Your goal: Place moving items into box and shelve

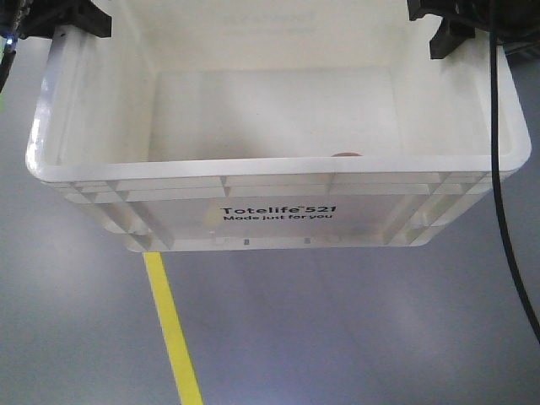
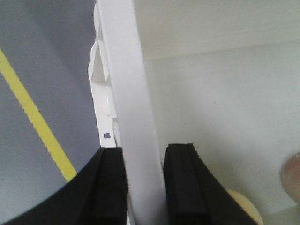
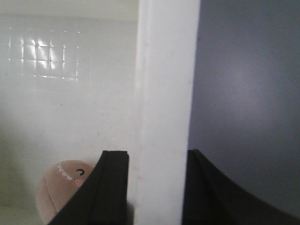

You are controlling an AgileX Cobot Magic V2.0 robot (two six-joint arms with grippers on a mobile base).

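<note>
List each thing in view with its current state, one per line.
box: open-topped, gripped at both side rims.
left hand: shut on box rim.
right hand: shut on box rim.
pinkish-brown ball: lying inside the box.
cream ball: lying inside the box.

Readable print on one thing only: the box (image 1: 169, 211); black lettering (image 1: 278, 213) on its outer long wall, centred just below the ribbed rim; upper line, bold: "Totelife 521", with a tiny raised mark after "Totelife", too small to read; lower line, smaller: "Made just for you"; both wrist views: nothing legible on the box.
</note>
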